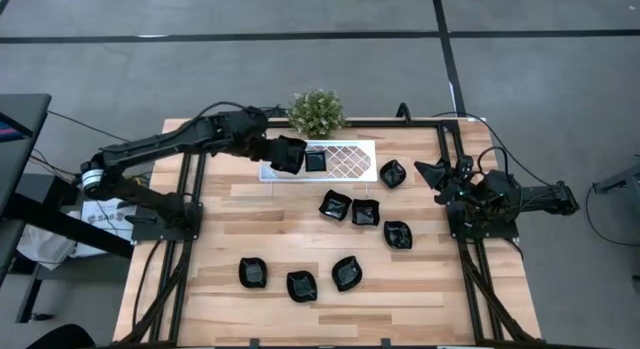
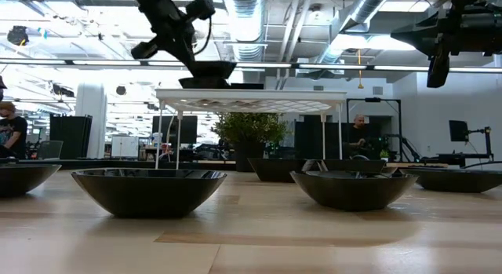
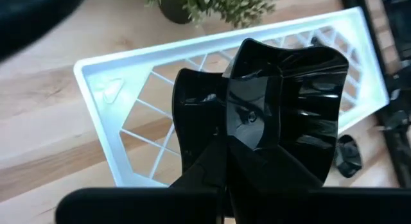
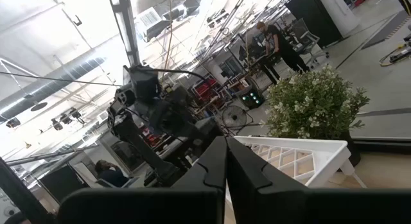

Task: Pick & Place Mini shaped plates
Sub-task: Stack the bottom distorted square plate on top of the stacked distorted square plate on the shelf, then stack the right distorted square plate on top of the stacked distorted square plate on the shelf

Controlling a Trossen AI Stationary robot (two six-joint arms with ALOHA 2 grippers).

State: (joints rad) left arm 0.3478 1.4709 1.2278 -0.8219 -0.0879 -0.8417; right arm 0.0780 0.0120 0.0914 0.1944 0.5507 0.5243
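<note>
One mini shaped plate point(image 1: 315, 161) point(image 1: 298, 156), glossy black with a fluted rim, is in my left gripper over the left part of the white lattice tray point(image 1: 352, 159). In the low view this plate point(image 2: 208, 72) sits at the tray's top point(image 2: 259, 95); whether it touches, I cannot tell. Several other black plates lie on the wood, among them one point(image 1: 392, 173) right of the tray, a pair point(image 1: 335, 204) in the middle and three point(image 1: 301, 285) near the near edge. My right gripper point(image 1: 440, 174) is shut and raised at the table's right side. My left gripper point(image 3: 226, 144) is shut on the plate's rim point(image 3: 241, 131) on the side toward the arm, pinched between the two fingers. The fingers come slanting down from the table's left. The plate point(image 3: 289, 102) is tilted in the hold above the tray's lattice point(image 3: 128, 83).
A small green potted plant point(image 1: 317, 111) stands just beyond the tray at the far edge. The tray stands on thin legs point(image 2: 179, 133) above the table. Black frame rails point(image 1: 185, 209) run along both sides. People sit in the room behind point(image 2: 9, 129).
</note>
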